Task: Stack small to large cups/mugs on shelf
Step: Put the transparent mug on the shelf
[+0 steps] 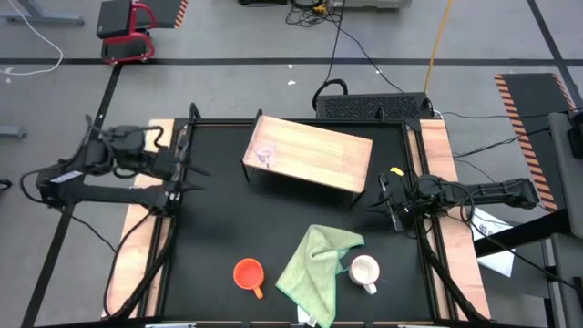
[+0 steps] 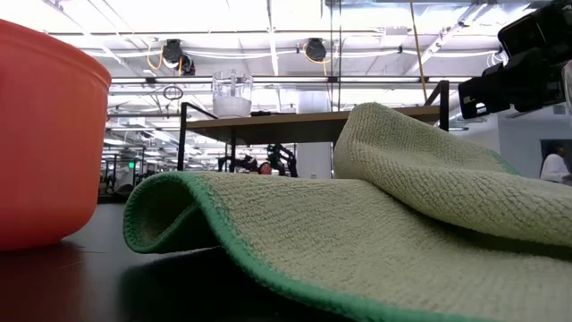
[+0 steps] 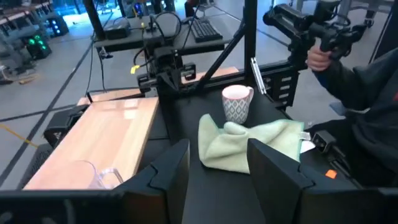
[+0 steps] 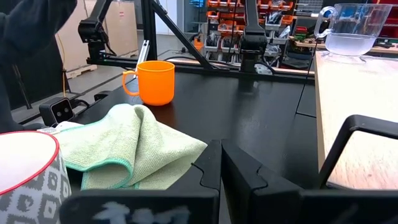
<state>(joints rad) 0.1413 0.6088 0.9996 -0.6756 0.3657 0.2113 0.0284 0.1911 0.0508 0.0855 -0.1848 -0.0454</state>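
Note:
The shelf point(image 1: 314, 155) stands at the table's far middle, and a clear glass cup point(image 1: 265, 155) point(image 4: 348, 28) rests upright on its left end. Near the front edge, an orange mug point(image 1: 248, 273) point(image 4: 155, 81) and a white patterned mug point(image 1: 364, 271) point(image 3: 237, 102) stand on the table. A light green cloth point(image 1: 319, 260) lies crumpled between them. My left gripper point(image 3: 217, 180) hovers open at the table's left edge, with nothing between its fingers. My right gripper point(image 4: 221, 168) is shut and empty at the right edge, pointing level across the table.
A person in dark clothing point(image 3: 367, 93) stands at the table's front side, one hand point(image 3: 317, 59) on a handheld device. Papers point(image 1: 492, 237) lie off the table's right side. Bare black tabletop point(image 1: 219, 219) lies between the shelf and the mugs.

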